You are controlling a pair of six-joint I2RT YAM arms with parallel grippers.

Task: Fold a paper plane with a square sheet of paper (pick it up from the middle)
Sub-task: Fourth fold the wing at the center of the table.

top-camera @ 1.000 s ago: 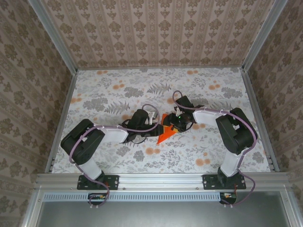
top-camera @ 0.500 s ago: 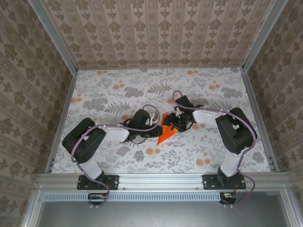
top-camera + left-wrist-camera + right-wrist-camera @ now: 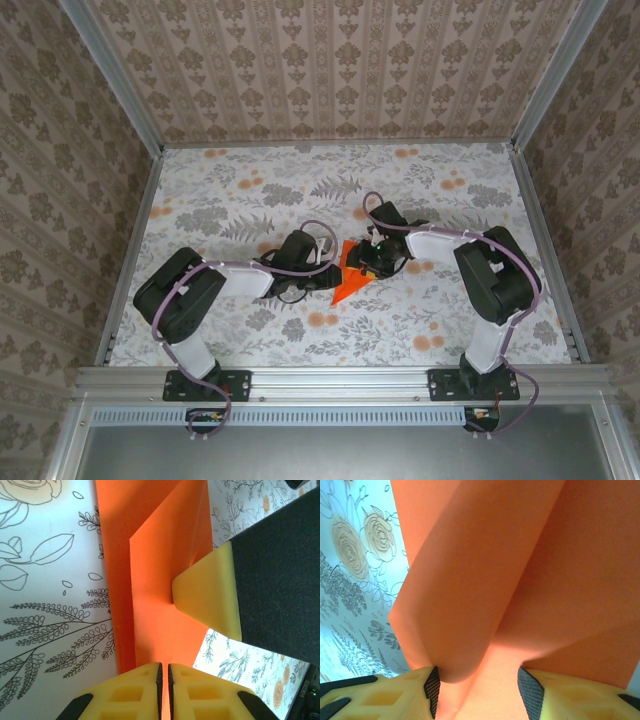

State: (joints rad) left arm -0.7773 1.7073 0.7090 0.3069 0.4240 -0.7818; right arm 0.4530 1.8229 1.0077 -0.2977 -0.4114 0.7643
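A: Where's the orange sheet of paper (image 3: 345, 289)?

B: Mid-table on the floral printed surface (image 3: 240, 200), between the 2 grippers. It's creased to a point, and the tip aims at the near edge, a little to the left.

A: What about the left gripper (image 3: 325, 270)?

B: It reaches in from the left. Its wrist view shows its 2 yellow fingers (image 3: 130, 695) pressed together with only a hairline slit between them. The paper shows through that slit, but there's no sign it's pinching the sheet.

A: And the right gripper (image 3: 360, 263)?

B: It comes in from the right, over the sheet's far part. Its wrist view shows the 2 pads (image 3: 432, 685) standing apart, with a raised fold of the paper bulging between them. 1 pad touches the fold. I can't tell whether the pair squeezes it.

A: Does the left wrist view add anything?

B: Yes. 1 yellow fingertip (image 3: 205, 600) of the right gripper rests on the orange face, beside a crease where 1 layer laps over another.

A: Is the sheet lying flat?

B: Only partly. The fold between the right gripper's pads stands up.
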